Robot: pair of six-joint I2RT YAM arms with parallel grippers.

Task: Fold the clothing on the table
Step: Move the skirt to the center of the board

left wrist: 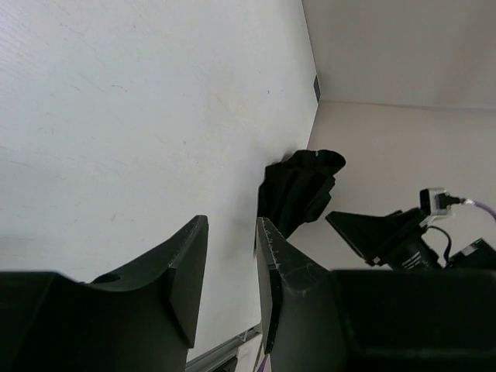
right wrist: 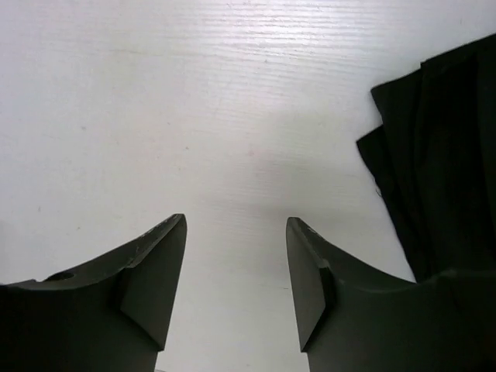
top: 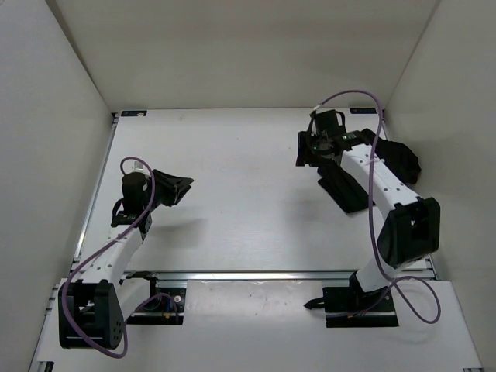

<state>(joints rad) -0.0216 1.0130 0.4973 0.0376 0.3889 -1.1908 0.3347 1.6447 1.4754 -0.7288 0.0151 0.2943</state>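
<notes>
Though beside the clothing [right wrist: 446, 155], right end effector [right wrist: 236, 267] open and empty

the bench [right wrist: 232, 93] is white and matt, with a fine streaked grain and a few small specks. thin rails [top: 271, 274] along its near edge look like bare metal. the clothing [right wrist: 449, 155] is soft black cloth, matt, creased in pleats. the left claw [left wrist: 231, 232] and right claw [right wrist: 235, 232] look like hard black plastic, matt, slightly rough at the edges.

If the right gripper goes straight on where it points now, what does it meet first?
The right gripper would probably meet the bare table; the clothing lies beside its line.
</notes>
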